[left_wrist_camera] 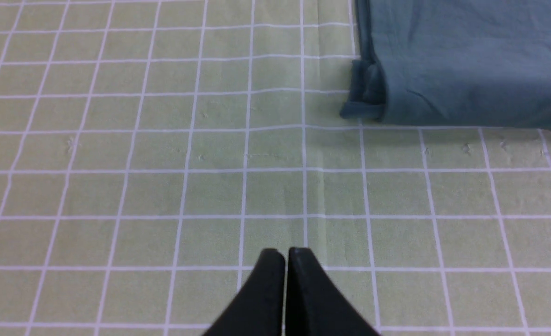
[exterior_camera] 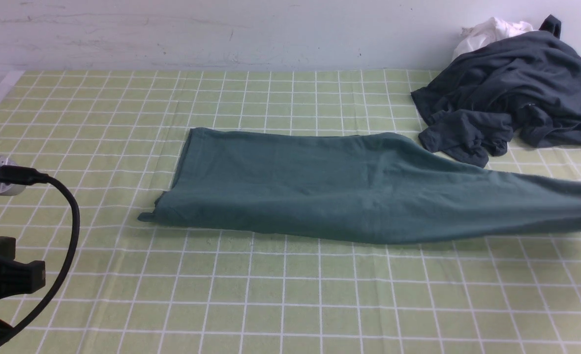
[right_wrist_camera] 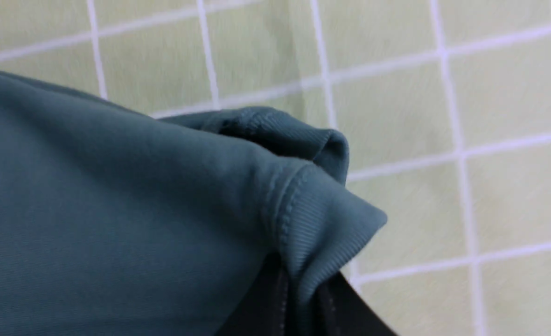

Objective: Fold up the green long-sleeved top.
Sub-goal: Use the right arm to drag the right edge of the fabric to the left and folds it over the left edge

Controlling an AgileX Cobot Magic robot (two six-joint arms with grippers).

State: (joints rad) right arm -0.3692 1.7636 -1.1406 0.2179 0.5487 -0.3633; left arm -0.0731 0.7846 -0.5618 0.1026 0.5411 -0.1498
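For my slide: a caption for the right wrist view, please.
Right pincer grips the ribbed edge of the green top.

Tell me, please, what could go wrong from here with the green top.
The right gripper pinches just the ribbed edge of the green top, so the fabric may slip free.
The left gripper is shut and apart from the top, so the loose end might drag instead of folding.
The dark grey garment lies close and could snag.

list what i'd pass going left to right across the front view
left arm → green long-sleeved top → dark grey garment
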